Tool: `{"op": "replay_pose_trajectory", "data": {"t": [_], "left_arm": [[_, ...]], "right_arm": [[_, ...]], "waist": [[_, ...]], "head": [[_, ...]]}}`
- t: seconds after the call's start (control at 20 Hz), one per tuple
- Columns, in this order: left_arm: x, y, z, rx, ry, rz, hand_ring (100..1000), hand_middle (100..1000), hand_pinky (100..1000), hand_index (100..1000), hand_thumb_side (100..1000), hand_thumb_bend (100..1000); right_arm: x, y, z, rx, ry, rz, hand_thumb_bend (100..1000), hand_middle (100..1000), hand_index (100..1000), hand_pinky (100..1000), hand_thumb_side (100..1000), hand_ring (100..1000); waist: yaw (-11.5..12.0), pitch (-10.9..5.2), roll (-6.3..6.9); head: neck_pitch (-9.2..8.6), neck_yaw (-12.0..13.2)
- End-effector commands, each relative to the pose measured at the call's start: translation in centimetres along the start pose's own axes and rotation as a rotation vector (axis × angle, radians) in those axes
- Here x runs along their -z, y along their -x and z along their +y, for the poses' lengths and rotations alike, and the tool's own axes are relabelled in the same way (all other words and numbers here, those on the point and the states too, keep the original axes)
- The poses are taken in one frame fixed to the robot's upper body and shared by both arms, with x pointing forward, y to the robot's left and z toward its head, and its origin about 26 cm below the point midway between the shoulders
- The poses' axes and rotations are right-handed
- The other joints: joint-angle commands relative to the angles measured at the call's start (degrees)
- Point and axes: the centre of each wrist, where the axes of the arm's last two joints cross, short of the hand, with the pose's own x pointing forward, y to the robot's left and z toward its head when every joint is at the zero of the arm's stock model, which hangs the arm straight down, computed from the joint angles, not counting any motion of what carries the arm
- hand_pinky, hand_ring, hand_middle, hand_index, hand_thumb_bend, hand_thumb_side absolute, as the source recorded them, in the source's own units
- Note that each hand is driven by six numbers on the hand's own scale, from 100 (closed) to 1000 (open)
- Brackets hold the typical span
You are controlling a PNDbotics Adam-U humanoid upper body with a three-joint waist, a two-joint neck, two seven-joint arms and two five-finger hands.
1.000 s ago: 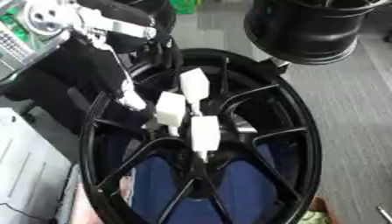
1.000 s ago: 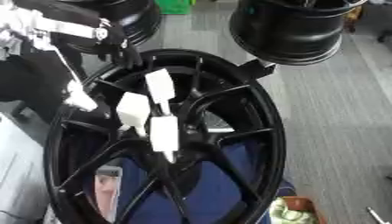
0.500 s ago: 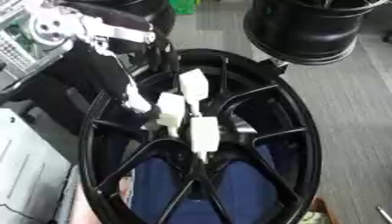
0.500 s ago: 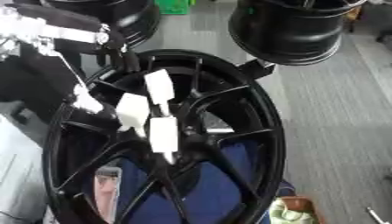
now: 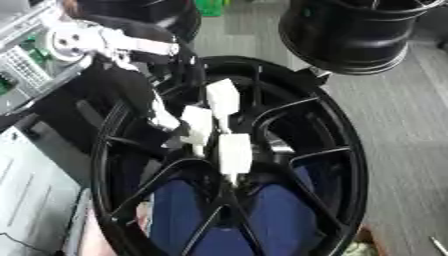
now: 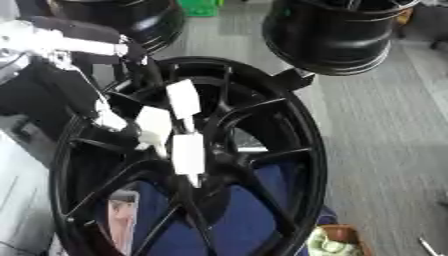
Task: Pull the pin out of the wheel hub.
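A large black wheel hub (image 5: 341, 150) lies tilted before me, its spokes meeting at the centre. Three white block-shaped pins stand at that centre: an upper one (image 5: 222, 97), a middle one (image 5: 197, 125) and a lower one (image 5: 234, 154). My left arm, with a silver joint (image 5: 72, 42) and white covers, comes in from the upper left. My left hand (image 5: 133, 89) is black and reaches over the hub's left spokes. A small white piece (image 5: 163, 119) shows at its tip, just left of the middle pin. The dark hand blends into the dark rim. My right hand shows in no view.
A second black wheel (image 5: 350, 32) stands at the upper right and a third (image 6: 114, 17) at the upper left. Blue fabric (image 5: 280, 215) shows through the lower spokes. Grey floor (image 6: 385, 140) lies to the right, and a grey case (image 5: 31, 185) to the left.
My left arm has crept slightly down and right, closer over the hub's left side. The three white pins stay where they were.
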Motion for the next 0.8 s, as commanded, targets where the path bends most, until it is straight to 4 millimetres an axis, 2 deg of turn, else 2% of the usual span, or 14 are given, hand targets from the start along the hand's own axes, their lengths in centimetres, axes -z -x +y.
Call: {"op": "replay_pose_trajectory", "data": {"t": [0.05,0.2,0.8], "left_arm": [[0.0,0.3,0.4,-0.001,0.01,0.024,748,740,713,839,334,542],[0.7,0.9,0.1,-0.006,0.028,0.031,751,743,716,837,310,536],[2.0,1.8,-0.3,-0.04,0.033,0.038,725,711,694,810,341,510]], "right_arm": [[0.1,-0.1,-1.2,-0.013,0.038,-0.003,100,740,835,876,326,733],[0.1,-0.1,-1.2,-0.008,0.041,-0.006,100,739,835,876,321,732],[0.1,0.3,-1.3,-0.003,0.066,0.008,100,740,834,878,326,733]], "waist": [[-0.2,-0.78,-0.17],[-0.4,-0.58,-0.23],[-0.6,-0.35,-0.39]], "head": [[-0.85,0.2],[-0.95,0.3],[-1.11,0.5]]}}
